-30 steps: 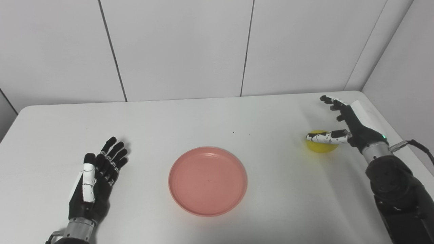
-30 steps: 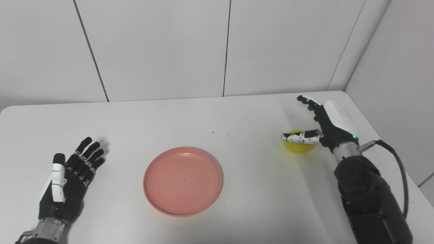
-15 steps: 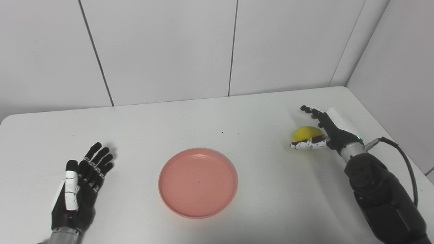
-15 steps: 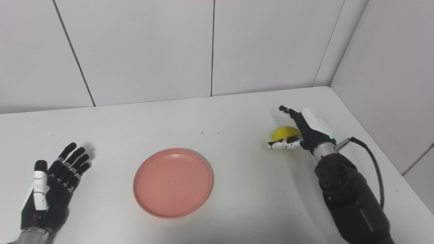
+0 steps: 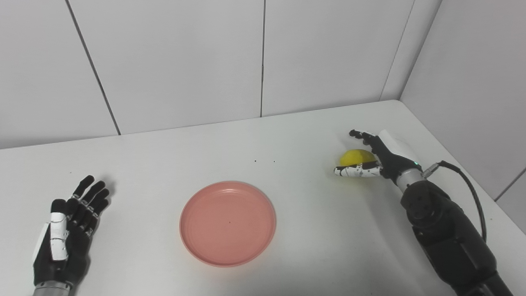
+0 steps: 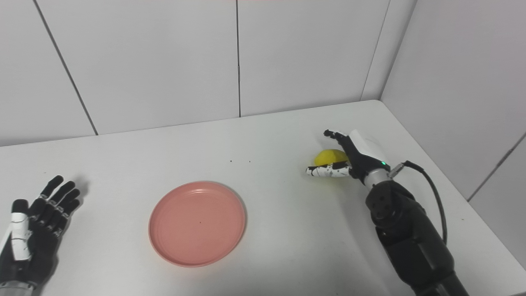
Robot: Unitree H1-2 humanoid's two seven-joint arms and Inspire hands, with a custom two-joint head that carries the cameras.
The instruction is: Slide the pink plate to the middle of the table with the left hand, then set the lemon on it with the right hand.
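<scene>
The pink plate [image 5: 228,224] lies flat near the middle of the white table [image 5: 205,156], with nothing on it. The yellow lemon [image 5: 356,156] rests on the table at the right. My right hand [image 5: 380,158] is cupped around the lemon. Its white thumb lies along the lemon's near side, its fingers reach past the far side, and they are spread rather than closed on the fruit. My left hand [image 5: 68,234] lies palm up and open at the near left, well apart from the plate.
The wall panels stand close behind the table's far edge [image 5: 263,117]. A side wall [image 5: 472,82] runs along the right edge. A black cable [image 5: 468,185] trails from my right wrist.
The whole picture has shifted, so the camera has turned to the right. My right hand has settled lower around the lemon, its thumb now below the fruit. The left hand and plate stay put.
</scene>
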